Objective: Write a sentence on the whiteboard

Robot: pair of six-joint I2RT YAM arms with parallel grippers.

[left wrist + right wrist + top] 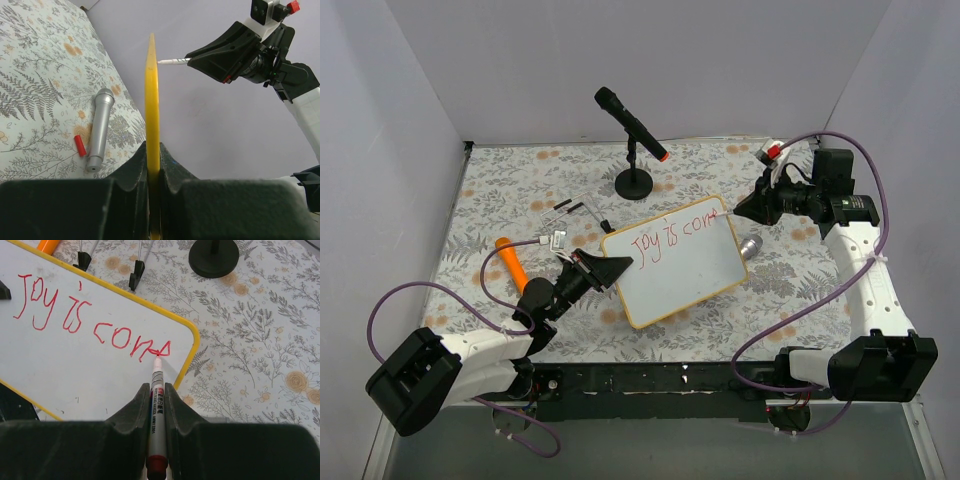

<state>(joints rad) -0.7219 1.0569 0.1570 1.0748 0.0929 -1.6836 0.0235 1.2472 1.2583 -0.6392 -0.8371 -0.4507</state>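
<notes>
The whiteboard [685, 280] lies tilted in the middle of the table, its yellowish frame held at the left edge by my shut left gripper [610, 268]. In the left wrist view the whiteboard [152, 95] stands edge-on between that gripper's [154, 150] jaws. Red words of the sentence [85, 315] read "Joy is con" plus a partly formed letter, in one slanted line. My right gripper [157, 390] is shut on a red marker [157, 410]. The marker's tip touches the whiteboard [75, 380] at the last stroke, near the right frame. My right gripper [745, 208] hovers over the board's far right corner.
A silver microphone [98, 130] and a small red cap [79, 145] lie on the floral cloth beside the board. A black microphone on a round stand [633, 125] stands at the back. An orange object [510, 262] and black-tipped clips [135, 275] lie left of the board.
</notes>
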